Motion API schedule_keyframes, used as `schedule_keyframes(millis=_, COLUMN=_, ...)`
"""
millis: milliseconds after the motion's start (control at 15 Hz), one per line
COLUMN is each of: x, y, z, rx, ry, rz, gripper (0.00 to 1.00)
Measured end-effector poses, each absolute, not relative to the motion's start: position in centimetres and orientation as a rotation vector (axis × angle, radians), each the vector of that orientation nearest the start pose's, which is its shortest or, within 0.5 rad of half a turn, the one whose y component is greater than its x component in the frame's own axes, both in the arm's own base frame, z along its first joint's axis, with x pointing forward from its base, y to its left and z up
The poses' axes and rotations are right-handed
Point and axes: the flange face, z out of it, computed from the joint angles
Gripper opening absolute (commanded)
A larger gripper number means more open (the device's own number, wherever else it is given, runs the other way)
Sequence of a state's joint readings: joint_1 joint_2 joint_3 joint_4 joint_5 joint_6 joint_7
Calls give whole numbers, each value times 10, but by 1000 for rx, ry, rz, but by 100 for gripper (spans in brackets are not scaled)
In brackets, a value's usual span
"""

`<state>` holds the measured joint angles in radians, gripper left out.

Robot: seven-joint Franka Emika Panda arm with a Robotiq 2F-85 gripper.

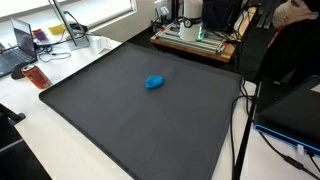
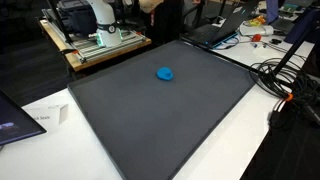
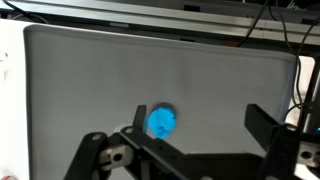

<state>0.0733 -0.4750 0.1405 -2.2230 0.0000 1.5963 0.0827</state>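
Blue object (image 3: 161,121) sits on the dark mat, ahead of the wide-open gripper (image 3: 175,140) and off-centre in its gap.

In the wrist view the fingers (image 3: 268,128) stand spread far apart and hold nothing. The small rounded lump shows between them but beyond their tips, slightly toward the left finger and touching neither. It looks compact, and no clear long axis can be made out. It rests alone near the middle of the mat (image 3: 80,80), as both exterior views show (image 1: 154,82) (image 2: 165,73), well apart from every edge. The single arm appears raised and drawn back. Only its white lower part (image 1: 192,15) (image 2: 100,15) shows at the mat's far side, with the wrist camera looking down over the mat.
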Motion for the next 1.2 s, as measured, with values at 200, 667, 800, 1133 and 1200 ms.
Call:
schedule_keyframes(millis=200, x=383, y=91, z=544, rx=-3213, ry=-178, rz=234, gripper=100)
schedule_keyframes(millis=667, x=383, y=91, z=544, rx=-3213, ry=-178, rz=234, gripper=100)
schedule_keyframes(millis=800, x=383, y=91, z=544, rx=-3213, ry=-178, rz=234, gripper=100)
schedule_keyframes(millis=1133, x=385, y=88, z=546, rx=-3200, ry=-252, rz=214, gripper=100)
schedule_keyframes(millis=1200, x=385, y=87, z=547, rx=-3192, ry=-290, rz=204, gripper=100)
